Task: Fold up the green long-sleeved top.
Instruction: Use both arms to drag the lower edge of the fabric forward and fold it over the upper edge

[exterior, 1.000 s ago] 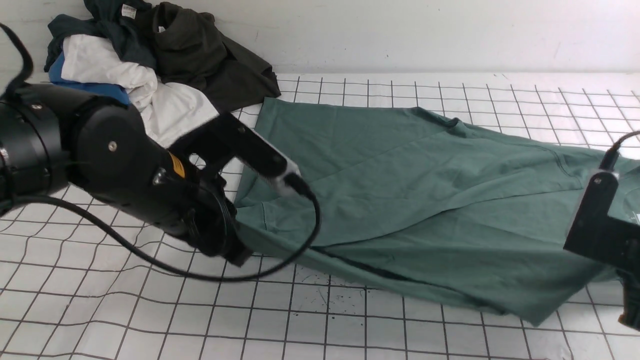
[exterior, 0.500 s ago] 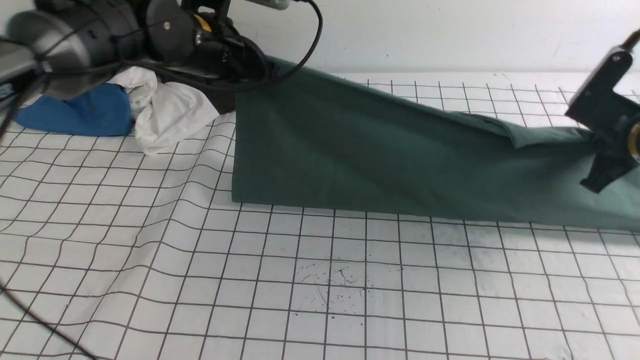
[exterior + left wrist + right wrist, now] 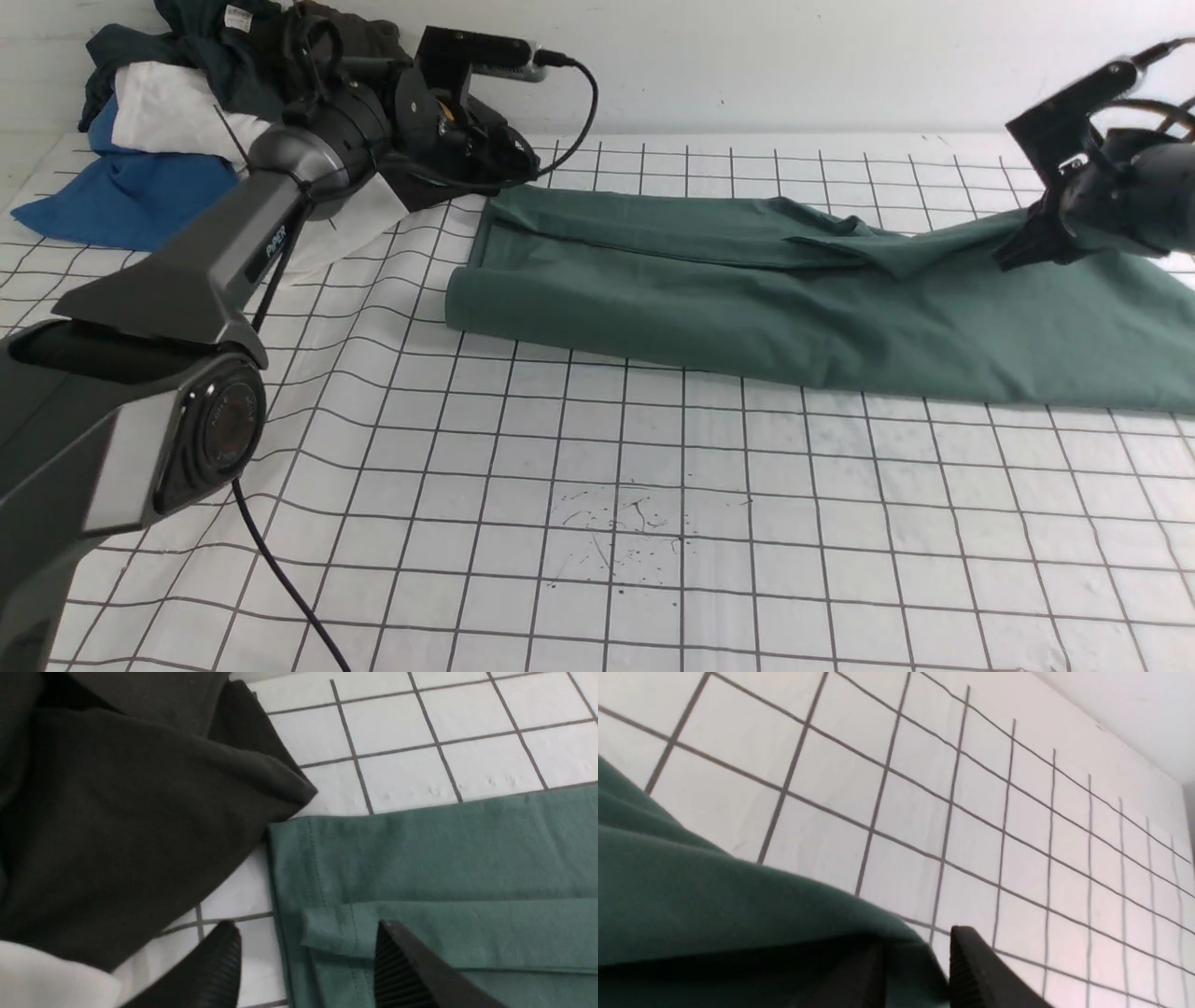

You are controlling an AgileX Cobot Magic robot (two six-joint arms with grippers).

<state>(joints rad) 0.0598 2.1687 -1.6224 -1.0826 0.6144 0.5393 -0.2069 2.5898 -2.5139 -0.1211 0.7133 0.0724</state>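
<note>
The green long-sleeved top (image 3: 747, 299) lies doubled lengthwise on the desk (image 3: 597, 523), beside the clothes pile (image 3: 177, 112). My left tool (image 3: 308, 931) stands open over the hem corner nearest the pile, letting the fold rest flat. My right tool (image 3: 920, 942), farthest from the pile, straddles raised cloth; whether it grips, I cannot tell.

A robotics test lab: a table under white cloth printed with a black grid (image 3: 653, 467), a bare white wall (image 3: 794, 65), black cabled robot arms (image 3: 215, 261), a heap of crumpled spare garments (image 3: 177, 112).
</note>
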